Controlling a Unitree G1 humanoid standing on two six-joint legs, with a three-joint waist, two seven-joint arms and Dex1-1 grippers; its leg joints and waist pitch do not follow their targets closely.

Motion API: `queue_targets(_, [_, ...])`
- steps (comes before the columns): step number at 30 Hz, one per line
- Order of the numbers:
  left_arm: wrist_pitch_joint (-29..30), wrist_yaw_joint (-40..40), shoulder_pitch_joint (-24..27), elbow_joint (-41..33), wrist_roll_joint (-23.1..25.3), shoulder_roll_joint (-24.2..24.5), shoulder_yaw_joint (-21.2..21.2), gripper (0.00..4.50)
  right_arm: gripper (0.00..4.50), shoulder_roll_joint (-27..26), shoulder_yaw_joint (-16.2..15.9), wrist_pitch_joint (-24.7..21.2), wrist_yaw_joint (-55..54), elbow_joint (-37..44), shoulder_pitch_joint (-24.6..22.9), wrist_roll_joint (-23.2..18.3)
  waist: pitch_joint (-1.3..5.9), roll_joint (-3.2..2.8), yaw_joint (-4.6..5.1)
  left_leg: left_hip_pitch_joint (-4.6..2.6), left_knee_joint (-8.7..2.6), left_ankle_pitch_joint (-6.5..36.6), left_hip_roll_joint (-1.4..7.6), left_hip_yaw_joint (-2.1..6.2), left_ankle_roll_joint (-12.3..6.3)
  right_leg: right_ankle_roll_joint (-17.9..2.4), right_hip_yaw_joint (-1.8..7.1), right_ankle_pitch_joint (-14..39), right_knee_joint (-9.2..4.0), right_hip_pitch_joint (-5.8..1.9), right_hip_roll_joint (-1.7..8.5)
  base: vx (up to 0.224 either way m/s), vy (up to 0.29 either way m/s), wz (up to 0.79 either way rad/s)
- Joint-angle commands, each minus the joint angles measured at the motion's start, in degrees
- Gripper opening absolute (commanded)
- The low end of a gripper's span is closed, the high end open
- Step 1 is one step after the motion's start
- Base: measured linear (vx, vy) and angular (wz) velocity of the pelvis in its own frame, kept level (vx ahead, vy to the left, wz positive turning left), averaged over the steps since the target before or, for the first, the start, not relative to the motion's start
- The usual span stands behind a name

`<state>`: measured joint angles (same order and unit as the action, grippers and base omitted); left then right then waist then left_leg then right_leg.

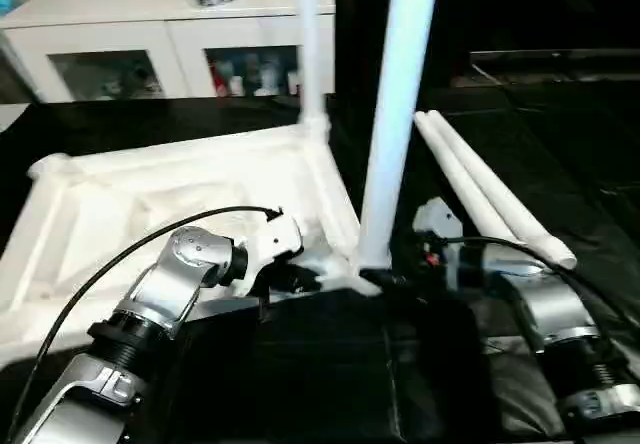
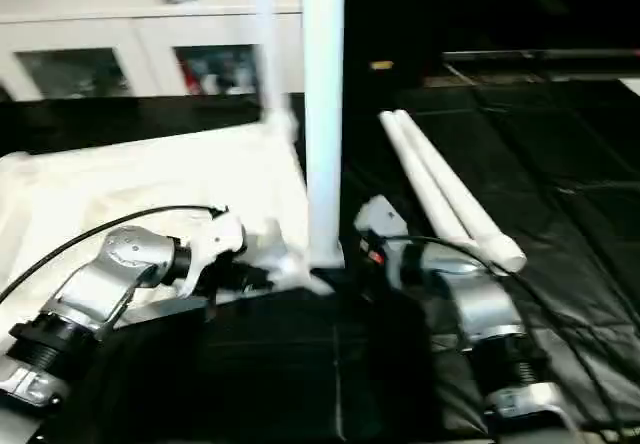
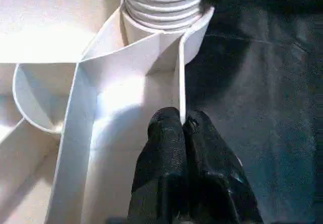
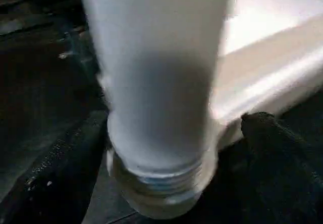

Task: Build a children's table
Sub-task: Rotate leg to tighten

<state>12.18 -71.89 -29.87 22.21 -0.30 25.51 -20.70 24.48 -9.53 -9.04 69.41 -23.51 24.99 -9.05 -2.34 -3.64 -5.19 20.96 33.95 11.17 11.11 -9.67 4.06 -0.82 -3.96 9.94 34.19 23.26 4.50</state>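
Standing upright in the near-right corner socket (image 3: 161,12) of the upturned tabletop (image 1: 180,204), the second leg (image 1: 400,114) runs its long axis straight up out of the head view, its threaded foot (image 4: 159,183) not yet sunk fully into the socket, to judge by the ridges showing above the rim. From the right gripper (image 1: 425,249) that leg lies at about nine o'clock, just beside it and nearer to this arm than to the other; one black fingertip (image 4: 272,133) shows off to the side of the tube, clear of it, and the jaws look spread with the tube between them, though how wide I cannot tell. The left gripper (image 3: 182,133) sits at roughly nine o'clock from the socket, its two pads pinched onto the thin side wall (image 3: 180,72) of the tabletop, steadying it. Another leg (image 1: 312,54) already stands in the far corner at twelve o'clock. Two loose legs (image 1: 490,189) lie side by side at two o'clock, pointing away toward eleven. Everything rests on black sheeting (image 1: 560,134). A white cabinet (image 1: 130,34) with glass doors lines the back wall.
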Motion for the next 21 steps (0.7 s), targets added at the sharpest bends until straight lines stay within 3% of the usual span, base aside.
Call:
queue_targets(1, [-2.54, -6.32, -0.7, -0.13, 0.62, 2.29, -2.7, 0.0, 4.43, 2.48, -1.09, 0.63, 6.62, 2.04, 0.93, -1.57, 3.63, 0.65, -0.09, -0.37, -3.62, 9.07, 1.91, 0.1, -5.36, -14.15, 2.26, 8.94, -3.26, -3.36, 3.36, 0.0, 0.0, 0.0])
queue_targets(7, [-5.43, -10.69, -1.47, 0.64, 0.63, 3.71, -4.34, 0.0, 4.43, 3.56, -2.64, 2.19, 11.55, 1.48, 1.73, -1.39, 3.47, 0.58, -0.28, -0.32, -3.76, 9.87, 1.97, 0.15, -4.57, -13.61, 2.26, 12.51, -3.55, -3.18, 3.53, 0.0, 0.0, 0.0])
queue_targets(15, [-7.04, -11.88, -2.27, 1.51, 0.83, 3.56, -4.85, 0.0, 4.43, 2.47, -5.47, 2.54, 13.78, 2.21, 1.61, -1.34, 3.67, 0.57, -0.64, -0.27, -3.64, 9.2, 1.94, 0.12, -4.31, -14.2, 2.28, 10.08, -3.23, -3.23, 3.44, 0.0, 0.0, 0.0])
queue_targets(16, [-7.26, -12.05, -2.32, 1.67, 0.83, 3.55, -4.85, 0.0, 4.15, 2.17, -5.49, 2.81, 13.71, 1.95, 1.7, -1.28, 3.7, 0.57, -0.66, -0.29, -3.64, 9.1, 1.96, 0.15, -4.25, -14.16, 2.28, 10.05, -3.19, -3.23, 3.44, 0.0, 0.0, 0.0])
queue_targets(18, [-7.43, -12.26, -2.3, 1.61, 0.76, 3.57, -4.92, 0.0, 4.15, 1.65, -5.64, 2.99, 13.59, 1.54, 1.76, -1.17, 3.67, 0.54, -0.72, -0.31, -3.68, 9.32, 2.0, 0.16, -4.1, -14.08, 2.28, 10.41, -3.21, -3.19, 3.45, 0.0, 0.0, 0.0])
queue_targets(21, [-7.59, -12.33, -2.25, 1.56, 0.64, 3.57, -5.03, 0.0, 3.75, 0.67, -6.15, 3.08, 12.88, 0.66, 1.94, -0.88, 3.7, 0.5, -0.8, -0.33, -3.69, 9.24, 2.0, 0.18, -3.94, -14.07, 2.28, 10.11, -3.17, -3.17, 3.41, 0.0, 0.0, 0.0])
